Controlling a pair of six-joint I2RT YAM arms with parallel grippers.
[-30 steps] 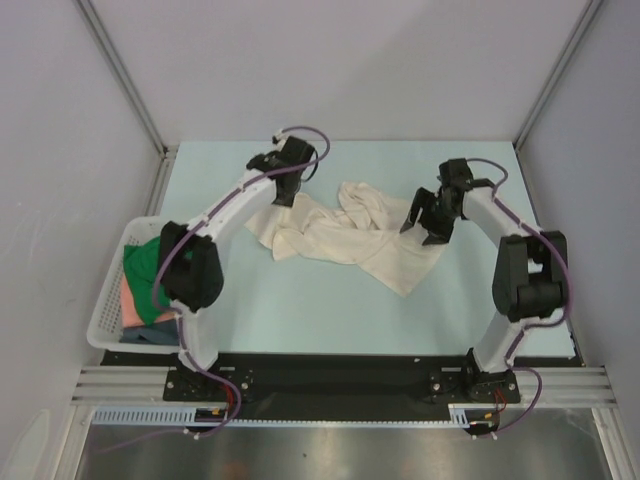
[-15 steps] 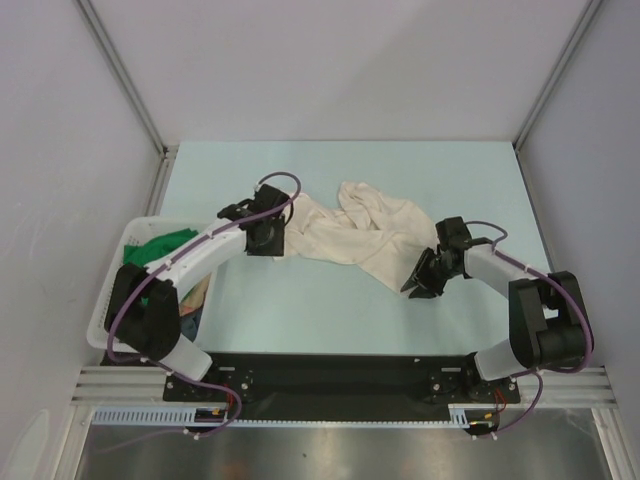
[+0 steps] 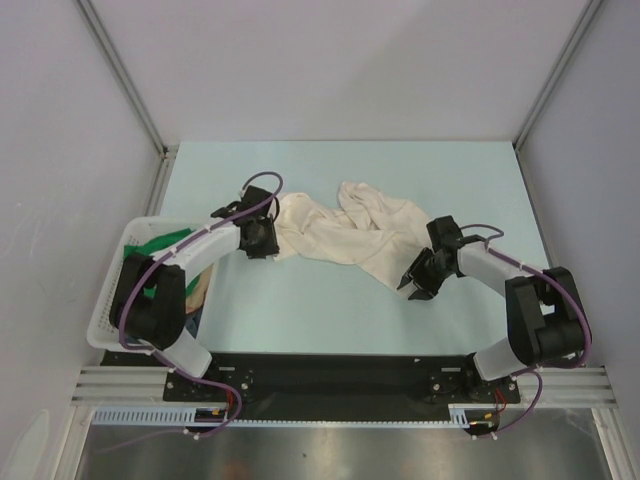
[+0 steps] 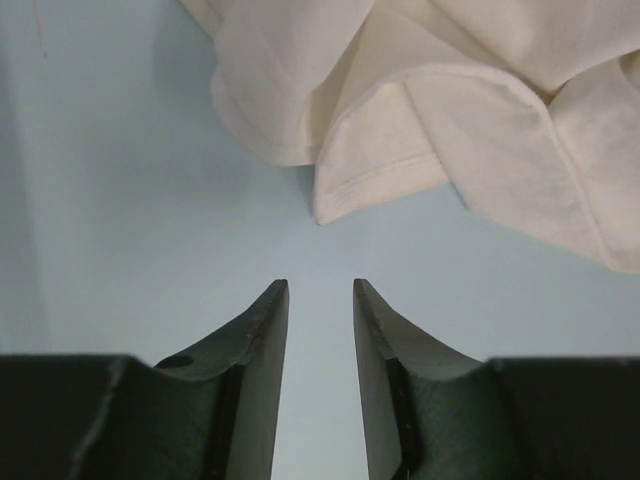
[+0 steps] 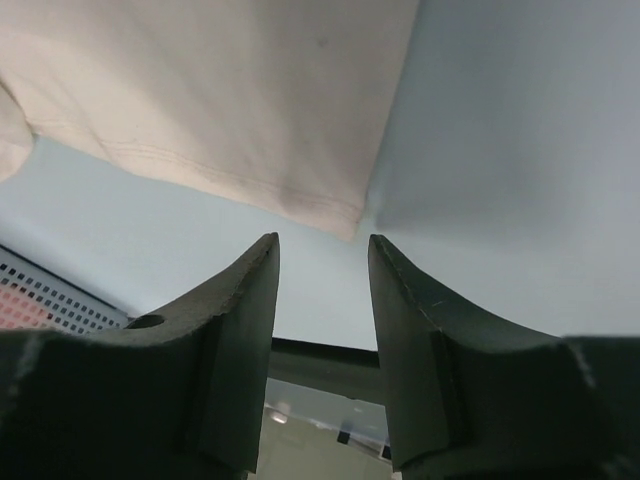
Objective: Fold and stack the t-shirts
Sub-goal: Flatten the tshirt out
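Cream t-shirt (image 3: pixel 345 235) lies crumpled on bench (image 3: pixel 330 310). Step: grab corners, spread flat. Left hand (image 4: pixel 320 290) fingers apart, empty, hem corner just ahead. Right hand (image 5: pixel 322 245) apart too, empty, near other corner. Next: reach in, pinch both corners.

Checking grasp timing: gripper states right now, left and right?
Left gripper: jaws open, empty, just short of a corner of the cream t-shirt.
Right gripper: jaws open, empty, another corner of it just ahead.
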